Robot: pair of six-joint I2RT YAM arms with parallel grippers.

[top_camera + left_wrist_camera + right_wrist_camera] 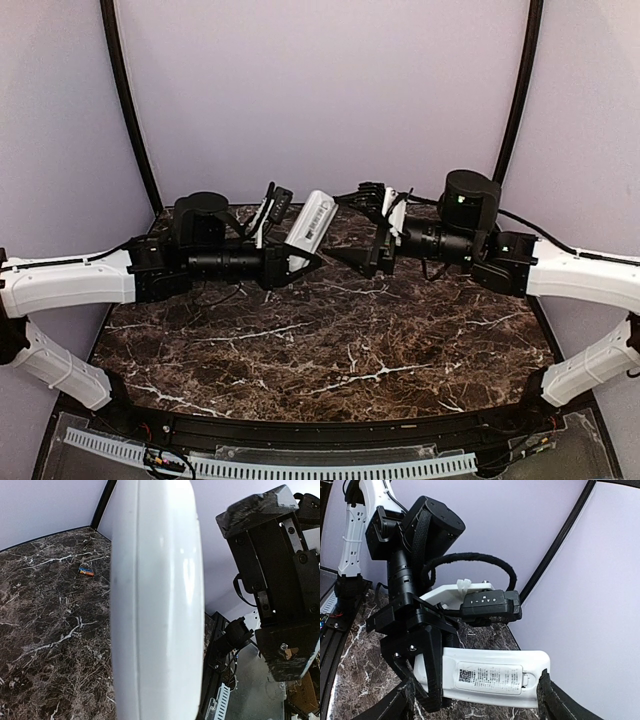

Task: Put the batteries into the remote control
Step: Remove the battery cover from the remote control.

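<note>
My left gripper (298, 258) is shut on the lower end of the remote control (312, 226), a slim white handset held up above the far part of the table. In the right wrist view its back faces me, the labelled compartment cover (492, 677) closed, with the left gripper's black fingers (427, 667) clamped across it. My right gripper (475, 702) is open, its fingertips standing apart on either side of the remote control (490, 677) without touching it. One small orange-red battery (86, 571) lies on the table near the back corner. The remote control (157, 605) fills the middle of the left wrist view.
The dark marble table (330, 340) is walled by pale purple panels with black corner posts (125, 100). A white slotted cable duct (270, 465) runs along the near edge. The two arms meet nose to nose above the far half.
</note>
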